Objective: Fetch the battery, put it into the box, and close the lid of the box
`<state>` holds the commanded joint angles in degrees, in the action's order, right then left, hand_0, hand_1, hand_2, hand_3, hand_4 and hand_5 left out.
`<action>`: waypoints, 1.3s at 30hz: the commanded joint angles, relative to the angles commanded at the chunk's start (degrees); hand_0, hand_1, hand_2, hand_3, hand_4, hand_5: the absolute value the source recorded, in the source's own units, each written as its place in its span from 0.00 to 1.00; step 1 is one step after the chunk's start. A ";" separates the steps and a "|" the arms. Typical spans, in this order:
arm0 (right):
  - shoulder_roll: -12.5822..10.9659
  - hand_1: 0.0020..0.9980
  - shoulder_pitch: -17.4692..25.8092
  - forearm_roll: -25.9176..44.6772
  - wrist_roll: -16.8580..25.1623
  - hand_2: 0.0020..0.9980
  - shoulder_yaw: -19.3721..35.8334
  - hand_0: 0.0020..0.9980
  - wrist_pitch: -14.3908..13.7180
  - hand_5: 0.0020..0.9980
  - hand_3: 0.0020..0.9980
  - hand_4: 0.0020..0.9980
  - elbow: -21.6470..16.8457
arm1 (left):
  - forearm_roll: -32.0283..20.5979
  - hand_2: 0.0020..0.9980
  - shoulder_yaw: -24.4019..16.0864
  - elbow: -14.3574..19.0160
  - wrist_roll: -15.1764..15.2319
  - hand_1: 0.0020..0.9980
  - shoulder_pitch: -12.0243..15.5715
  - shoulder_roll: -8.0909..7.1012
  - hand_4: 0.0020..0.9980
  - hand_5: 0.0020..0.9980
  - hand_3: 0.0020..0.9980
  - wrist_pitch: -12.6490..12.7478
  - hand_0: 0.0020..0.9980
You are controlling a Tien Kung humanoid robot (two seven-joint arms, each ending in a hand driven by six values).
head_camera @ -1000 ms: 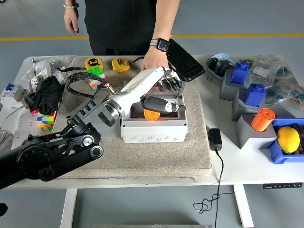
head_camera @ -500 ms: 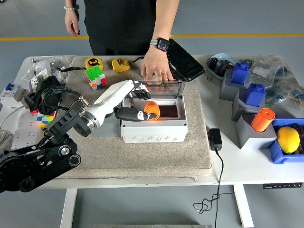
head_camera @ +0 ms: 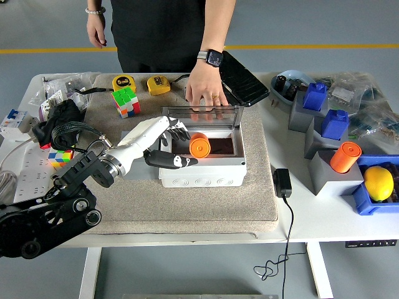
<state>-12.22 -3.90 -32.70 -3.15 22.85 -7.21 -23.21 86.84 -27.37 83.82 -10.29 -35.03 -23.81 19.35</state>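
While the left hand (head_camera: 167, 148) hovered over the left edge of the white box (head_camera: 201, 165), its fingers (head_camera: 177, 162) were spread apart & held nothing. An orange battery (head_camera: 199, 147) lay inside the box, near its middle, just beside the fingers. A clear lid (head_camera: 201, 114) stood upright at the box's far side, w/ a person's hand (head_camera: 204, 93) touching its top edge. All rested on a beige mat (head_camera: 187, 205) on the white tabletop (head_camera: 312, 218).

An orange battery (head_camera: 199, 147) lies in a white box (head_camera: 202, 174) on a beige mat (head_camera: 255, 187).
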 joint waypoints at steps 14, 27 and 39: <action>-0.06 0.65 0.00 -0.10 0.07 0.66 -0.17 0.62 -0.07 0.45 0.57 0.94 -0.20 | -3.83 0.58 5.54 -3.36 0.68 0.57 -6.48 8.83 0.97 0.40 0.55 0.02 0.36; -0.07 0.65 -0.24 -0.05 0.09 0.66 -0.52 0.62 -0.11 0.45 0.57 0.94 -0.44 | -5.51 0.58 4.48 -4.30 2.20 0.58 -9.12 12.84 0.97 0.40 0.56 1.71 0.36; -0.06 0.65 -0.20 -0.18 0.09 0.66 -0.17 0.62 -0.10 0.45 0.57 0.94 -0.46 | -4.45 0.59 0.78 -4.67 1.87 0.62 -7.84 9.96 0.96 0.41 0.57 2.19 0.40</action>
<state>-12.28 -4.10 -32.87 -3.05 22.67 -7.31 -23.67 82.39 -26.59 79.16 -8.42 -42.87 -13.85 21.53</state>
